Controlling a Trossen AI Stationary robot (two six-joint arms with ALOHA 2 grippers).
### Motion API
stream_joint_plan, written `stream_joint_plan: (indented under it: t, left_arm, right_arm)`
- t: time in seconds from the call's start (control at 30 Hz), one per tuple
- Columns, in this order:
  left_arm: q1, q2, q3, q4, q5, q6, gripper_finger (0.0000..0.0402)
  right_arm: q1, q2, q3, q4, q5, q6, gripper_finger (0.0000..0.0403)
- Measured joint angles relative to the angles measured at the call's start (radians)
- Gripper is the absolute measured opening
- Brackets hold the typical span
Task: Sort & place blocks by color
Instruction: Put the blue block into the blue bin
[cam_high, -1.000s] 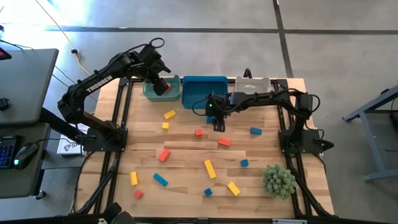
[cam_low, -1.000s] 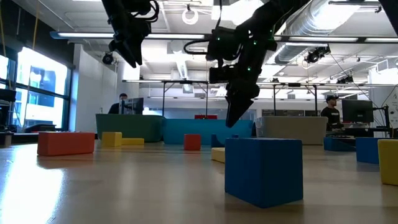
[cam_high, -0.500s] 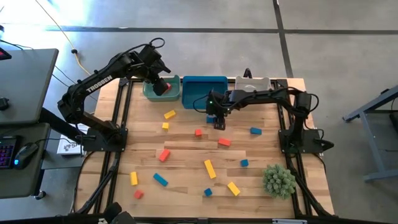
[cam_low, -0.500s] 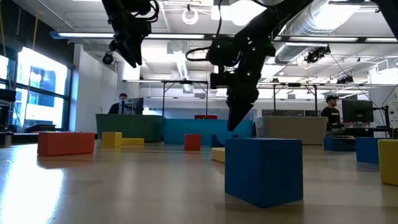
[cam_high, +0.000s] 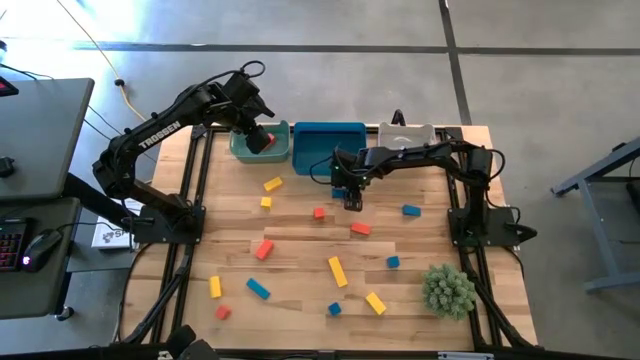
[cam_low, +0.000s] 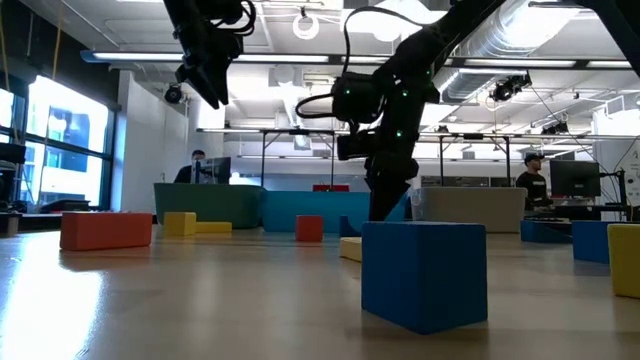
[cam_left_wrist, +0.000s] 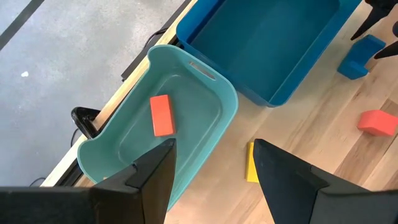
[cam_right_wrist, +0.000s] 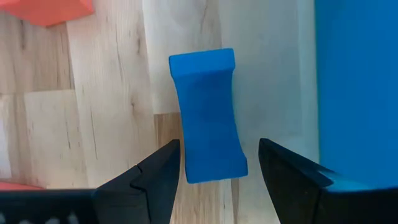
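Take the blue bin (cam_high: 327, 146) as your landmark. Your right gripper (cam_right_wrist: 214, 165) hangs just in front of its near wall, fingers spread to either side of a blue block (cam_right_wrist: 208, 117) lying on the table (cam_high: 300, 255), not closed on it. Your left gripper (cam_left_wrist: 211, 168) hovers open and empty over the teal bin (cam_left_wrist: 214, 118) beside the blue one, where a red block (cam_left_wrist: 161, 115) lies. The other red, yellow and blue blocks lie scattered on the table in front of the blue bin.
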Motion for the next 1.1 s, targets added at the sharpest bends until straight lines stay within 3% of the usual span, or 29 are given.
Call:
stream_joint_plan:
  t: [0.4,0.77,1.1]
  left_arm:
    - [0.000,0.000,0.000,0.000,0.000,0.000,0.0204]
    - [0.000,0.000,0.000,0.000,0.000,0.000,0.0204]
    - [0.000,0.000,0.000,0.000,0.000,0.000,0.0204]
  right_arm:
    - [-0.002,0.035,0.000,-0.006,-0.021,0.014,0.0201]
    - [-0.002,0.035,0.001,-0.003,-0.023,0.067,0.0113]
    - [0.017,0.036,0.043,-0.078,-0.048,0.118,0.0112]
